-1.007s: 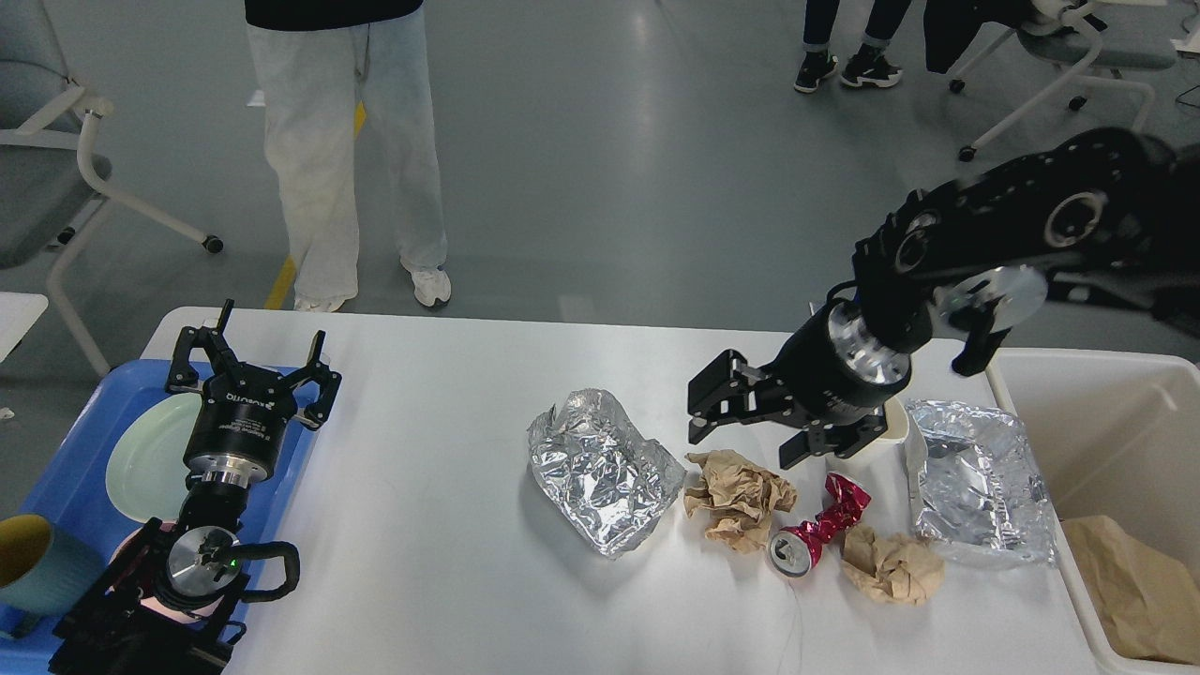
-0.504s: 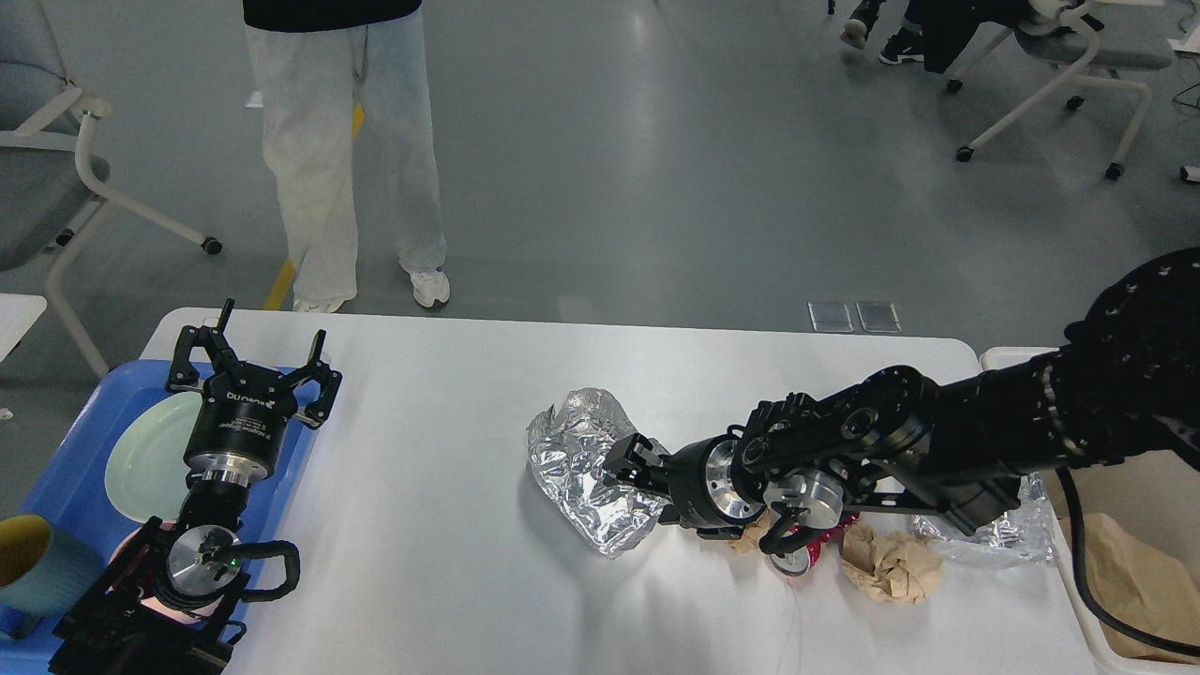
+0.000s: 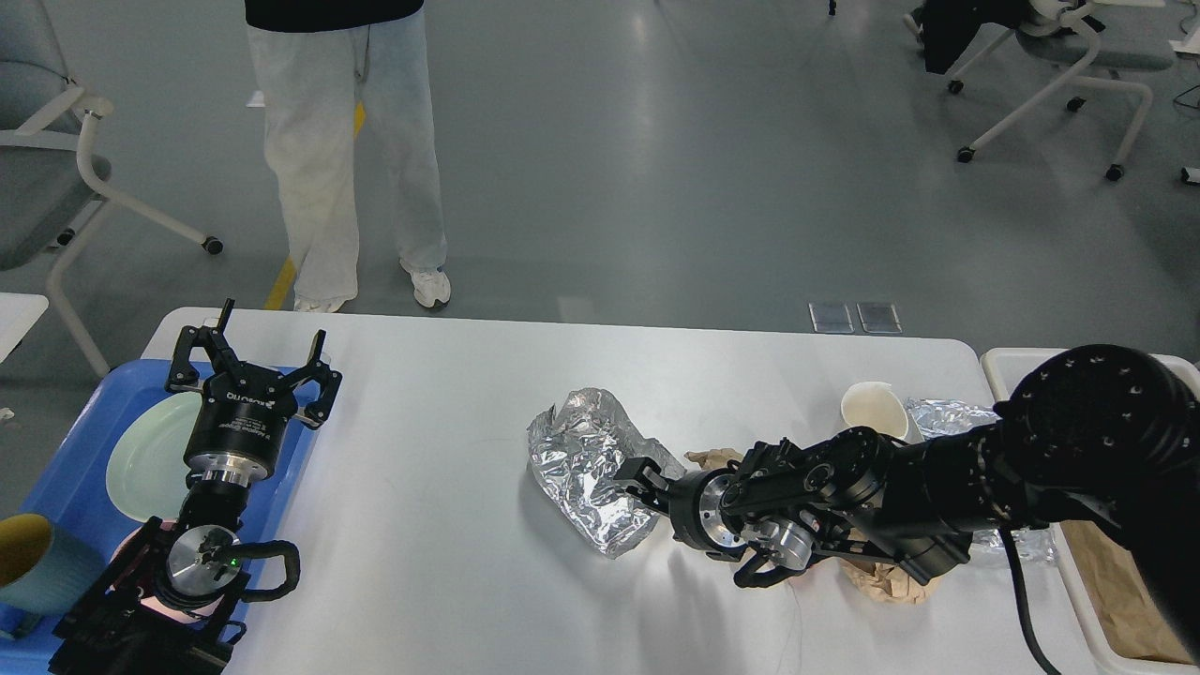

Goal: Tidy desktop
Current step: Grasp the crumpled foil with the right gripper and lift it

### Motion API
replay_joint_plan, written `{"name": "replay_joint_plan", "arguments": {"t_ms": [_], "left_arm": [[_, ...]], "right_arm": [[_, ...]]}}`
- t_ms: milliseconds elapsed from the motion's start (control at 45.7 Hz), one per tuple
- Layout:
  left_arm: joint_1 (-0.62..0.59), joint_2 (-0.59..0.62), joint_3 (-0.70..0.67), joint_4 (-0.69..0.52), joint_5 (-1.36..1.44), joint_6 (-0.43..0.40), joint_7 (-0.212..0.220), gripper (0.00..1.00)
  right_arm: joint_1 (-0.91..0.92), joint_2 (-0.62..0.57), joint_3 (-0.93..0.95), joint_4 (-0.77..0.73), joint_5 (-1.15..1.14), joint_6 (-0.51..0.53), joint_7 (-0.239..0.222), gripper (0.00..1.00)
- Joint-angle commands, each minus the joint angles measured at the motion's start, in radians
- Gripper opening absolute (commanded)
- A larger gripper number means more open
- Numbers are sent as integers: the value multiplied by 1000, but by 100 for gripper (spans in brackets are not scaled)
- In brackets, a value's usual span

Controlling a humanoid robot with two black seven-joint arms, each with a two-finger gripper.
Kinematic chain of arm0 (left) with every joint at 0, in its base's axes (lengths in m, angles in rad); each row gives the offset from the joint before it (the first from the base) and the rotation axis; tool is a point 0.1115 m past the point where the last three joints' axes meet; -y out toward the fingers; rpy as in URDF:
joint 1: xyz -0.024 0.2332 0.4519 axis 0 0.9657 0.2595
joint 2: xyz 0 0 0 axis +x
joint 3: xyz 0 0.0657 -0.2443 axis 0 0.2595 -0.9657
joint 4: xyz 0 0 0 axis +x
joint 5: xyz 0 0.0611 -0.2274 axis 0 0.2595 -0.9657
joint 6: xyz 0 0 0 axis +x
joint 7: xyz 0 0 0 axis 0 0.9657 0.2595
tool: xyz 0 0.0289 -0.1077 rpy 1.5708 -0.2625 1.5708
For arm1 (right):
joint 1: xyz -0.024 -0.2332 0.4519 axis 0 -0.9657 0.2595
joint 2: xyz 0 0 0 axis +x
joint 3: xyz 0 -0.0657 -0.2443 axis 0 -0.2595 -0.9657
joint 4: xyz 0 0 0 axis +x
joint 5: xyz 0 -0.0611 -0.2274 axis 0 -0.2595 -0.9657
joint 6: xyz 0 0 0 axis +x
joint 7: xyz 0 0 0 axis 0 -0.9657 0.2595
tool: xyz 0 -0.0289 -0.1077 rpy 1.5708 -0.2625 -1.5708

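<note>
The white desktop (image 3: 450,422) carries litter on its right half. A crumpled foil sheet (image 3: 581,459) lies at the middle. My right gripper (image 3: 639,480) lies low against the foil's right edge; its dark fingers cannot be told apart. My right arm covers a brown paper wad (image 3: 712,458) and most of a second brown wad (image 3: 881,583). A white paper cup (image 3: 872,409) and a second foil piece (image 3: 947,412) sit behind the arm. My left gripper (image 3: 251,364) is open and empty over the desktop's left edge.
A blue tray (image 3: 66,469) at the left holds a pale green plate (image 3: 141,450) and a teal cup (image 3: 37,562). An off-white bin (image 3: 1003,361) at the right holds brown paper (image 3: 1116,581). A person (image 3: 347,141) stands beyond the far edge.
My right arm has swung down and left from above the paper wads to the foil's right edge. It now hides the red can and shows the white cup. The left arm has not moved.
</note>
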Motion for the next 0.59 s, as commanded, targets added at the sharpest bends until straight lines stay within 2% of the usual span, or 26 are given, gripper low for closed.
{"name": "replay_joint_plan", "arguments": {"t_ms": [0, 175, 241, 416, 525, 569], "left_arm": [[0, 0, 0, 0, 0, 0, 0, 96], [0, 0, 0, 0, 0, 0, 0, 96], [0, 0, 0, 0, 0, 0, 0, 96], [0, 0, 0, 0, 0, 0, 0, 96], [0, 0, 0, 0, 0, 0, 0, 96], [0, 0, 0, 0, 0, 0, 0, 96]], "right_arm": [[-40, 28, 4, -56, 1, 2, 0, 84], [-93, 60, 3, -151, 2, 2, 0, 76], [-95, 60, 3, -150, 2, 5, 0, 54], [-98, 62, 1, -145, -2, 11, 2, 11], [-98, 65, 0, -146, -10, 11, 2, 0], [-98, 65, 0, -148, -16, 11, 2, 0]]}}
